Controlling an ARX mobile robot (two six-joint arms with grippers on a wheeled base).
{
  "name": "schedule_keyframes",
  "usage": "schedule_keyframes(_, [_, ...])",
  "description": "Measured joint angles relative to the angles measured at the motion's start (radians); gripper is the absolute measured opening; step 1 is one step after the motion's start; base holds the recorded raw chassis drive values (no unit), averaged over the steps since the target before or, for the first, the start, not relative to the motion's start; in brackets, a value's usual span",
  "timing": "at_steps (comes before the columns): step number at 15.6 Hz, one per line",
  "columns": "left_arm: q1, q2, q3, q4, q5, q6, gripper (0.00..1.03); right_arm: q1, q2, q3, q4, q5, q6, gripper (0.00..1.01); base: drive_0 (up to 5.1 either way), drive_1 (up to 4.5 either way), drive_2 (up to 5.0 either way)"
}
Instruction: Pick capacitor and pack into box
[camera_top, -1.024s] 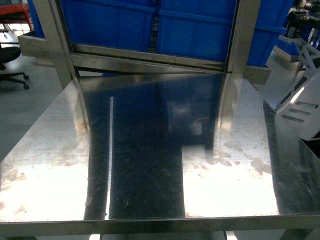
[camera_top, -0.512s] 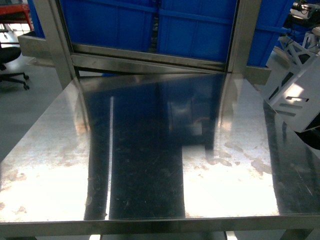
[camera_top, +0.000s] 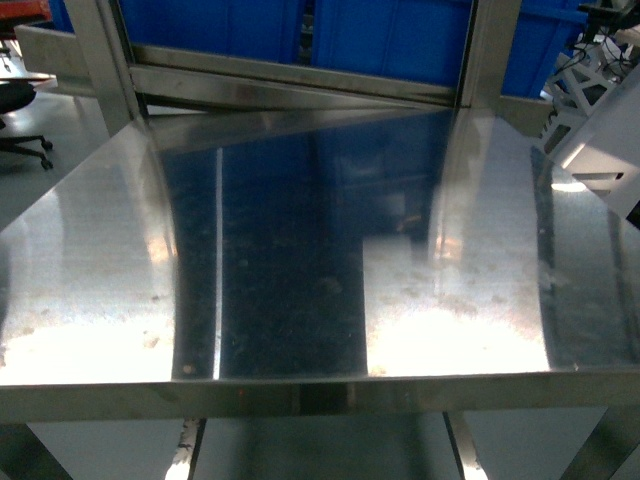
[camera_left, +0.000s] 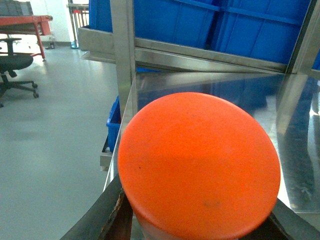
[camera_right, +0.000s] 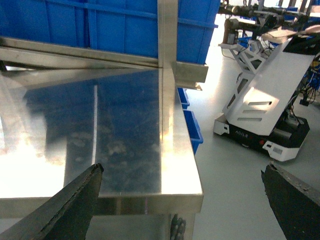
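- Left end effector (camera_left: 197, 227) is clamping an orange-topped cylinder, the capacitor (camera_left: 200, 165), its dark fingers (camera_left: 97, 220) showing at both lower corners of the left wrist view.
- The capacitor is filling that view, hanging in front of the left part of the steel table (camera_top: 300, 250).
- Right end effector (camera_right: 182, 200) is standing wide apart, gripping nothing, in front of the table's right front corner, over the grey floor (camera_right: 235, 165).
- Blue bins (camera_top: 380, 35) are sitting behind the table's metal frame (camera_top: 480, 55).
- A white wheeled robot (camera_right: 267, 105) is parked to the right; an office chair (camera_left: 15, 67) is off left.
- The box isn't showing anywhere.
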Motion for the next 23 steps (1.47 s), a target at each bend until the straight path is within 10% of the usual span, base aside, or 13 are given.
schedule_keyframes(23, [0.0,0.0,0.0,-0.003,0.0,0.006,0.44,0.0,0.0,0.0,-0.002,0.0,0.0,0.98,0.0,0.0,0.0])
